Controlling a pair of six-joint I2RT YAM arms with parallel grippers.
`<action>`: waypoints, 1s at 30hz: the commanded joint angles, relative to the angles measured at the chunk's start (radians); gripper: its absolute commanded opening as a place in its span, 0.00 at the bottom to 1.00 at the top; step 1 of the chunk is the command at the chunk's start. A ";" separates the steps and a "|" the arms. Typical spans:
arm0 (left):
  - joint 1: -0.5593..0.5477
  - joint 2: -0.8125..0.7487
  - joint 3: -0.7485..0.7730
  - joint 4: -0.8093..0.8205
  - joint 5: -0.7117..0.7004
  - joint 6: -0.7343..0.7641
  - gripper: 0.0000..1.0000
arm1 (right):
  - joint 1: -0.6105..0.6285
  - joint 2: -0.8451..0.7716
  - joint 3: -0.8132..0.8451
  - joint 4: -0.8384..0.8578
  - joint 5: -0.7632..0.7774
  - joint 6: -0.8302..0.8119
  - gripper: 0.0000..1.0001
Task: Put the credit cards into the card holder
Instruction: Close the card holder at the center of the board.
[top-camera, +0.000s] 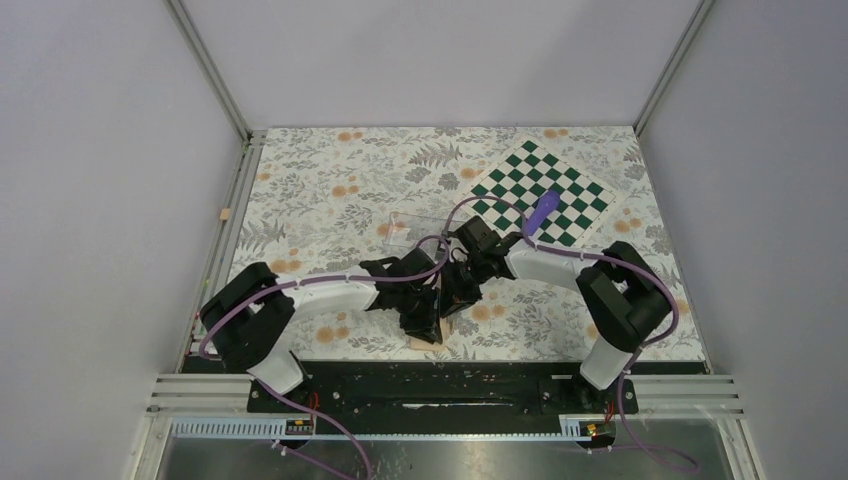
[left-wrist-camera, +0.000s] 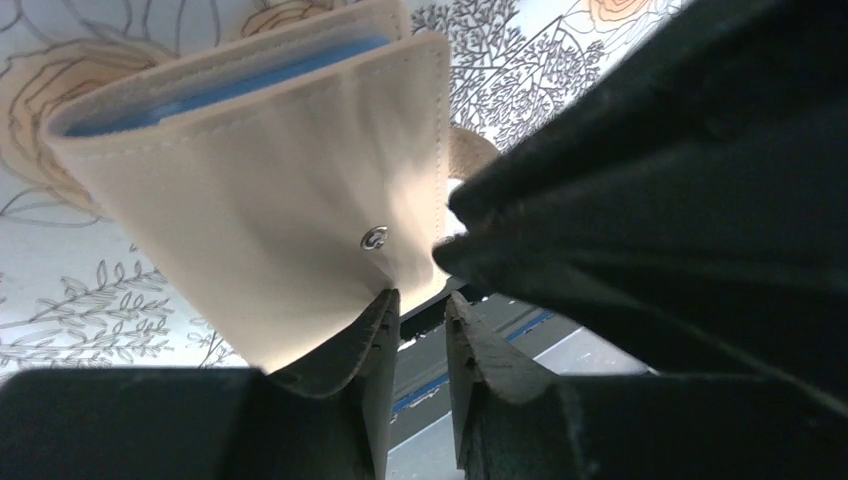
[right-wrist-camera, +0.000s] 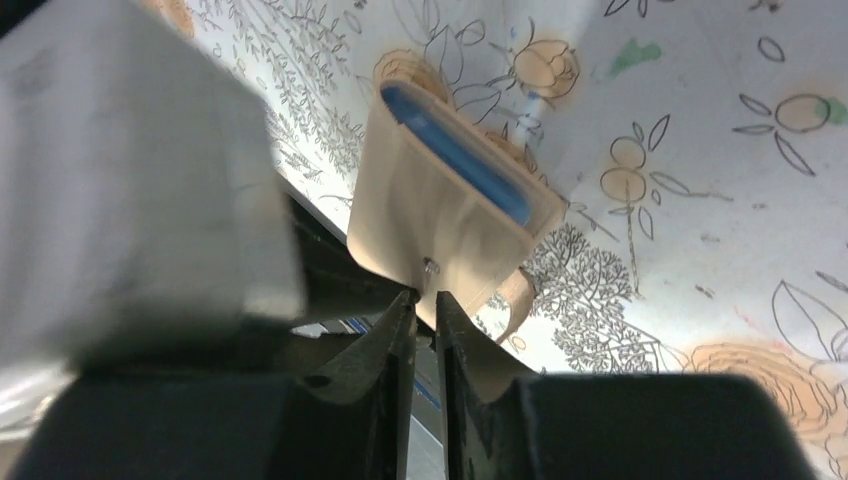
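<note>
The tan card holder (left-wrist-camera: 270, 190) is partly open, showing its blue inside (left-wrist-camera: 230, 85) and a small metal snap (left-wrist-camera: 373, 238). It sits near the table's front edge, where both arms meet in the top view (top-camera: 424, 343). My right gripper (right-wrist-camera: 427, 297) is closed to a thin slit on the holder's edge just below the snap (right-wrist-camera: 430, 265). My left gripper (left-wrist-camera: 420, 305) has its fingers a narrow gap apart, with the holder's lower corner right at their tips. I cannot tell whether they grip it. The right gripper fills the right of the left wrist view. No loose credit card is in view.
A clear plastic box (top-camera: 415, 228) lies just beyond the grippers. A green-and-white chessboard (top-camera: 575, 195) with a purple object (top-camera: 543, 208) on it is at the back right. The black base rail (top-camera: 440, 385) runs directly below the holder. The cloth (top-camera: 330, 190) is floral.
</note>
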 joint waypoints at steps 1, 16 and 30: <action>0.006 -0.066 -0.037 0.100 0.024 -0.023 0.25 | 0.002 0.074 0.063 0.046 -0.026 0.016 0.17; 0.010 -0.114 -0.053 0.314 -0.025 -0.143 0.45 | 0.003 0.132 0.037 0.012 0.061 0.009 0.08; -0.011 -0.006 0.060 0.165 -0.129 -0.106 0.17 | 0.002 0.142 0.041 0.012 0.046 0.008 0.08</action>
